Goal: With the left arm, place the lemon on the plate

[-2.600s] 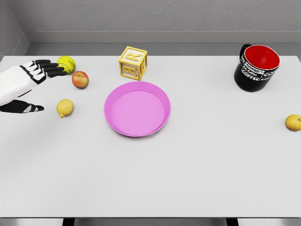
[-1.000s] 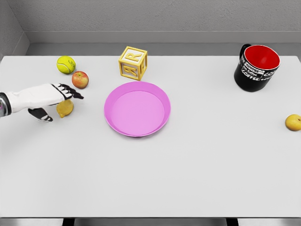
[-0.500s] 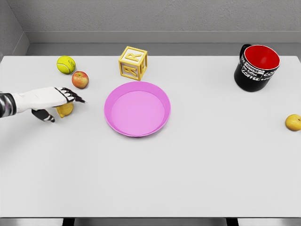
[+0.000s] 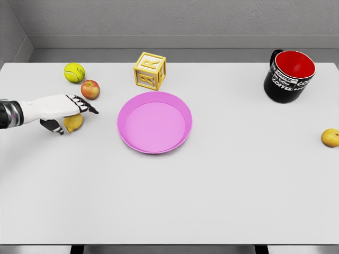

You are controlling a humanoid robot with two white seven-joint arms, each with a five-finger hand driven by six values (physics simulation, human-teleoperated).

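While your white left hand [image 4: 62, 110] sits over the small yellow lemon [image 4: 73, 122] on the white worktop [image 4: 175, 196], I cannot tell if it grips. Lift too soon and the lemon could roll toward the round red apple [image 4: 90, 89], away from the pink plate [image 4: 154, 122].

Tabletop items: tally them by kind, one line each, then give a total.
Fruit: 3 (lemon, apple, yellow fruit)
Tennis ball: 1
Letter block: 1
Plate: 1
Mug: 1
Total: 7

lemon [image 4: 73, 123] half under robot hand [image 4: 59, 109]
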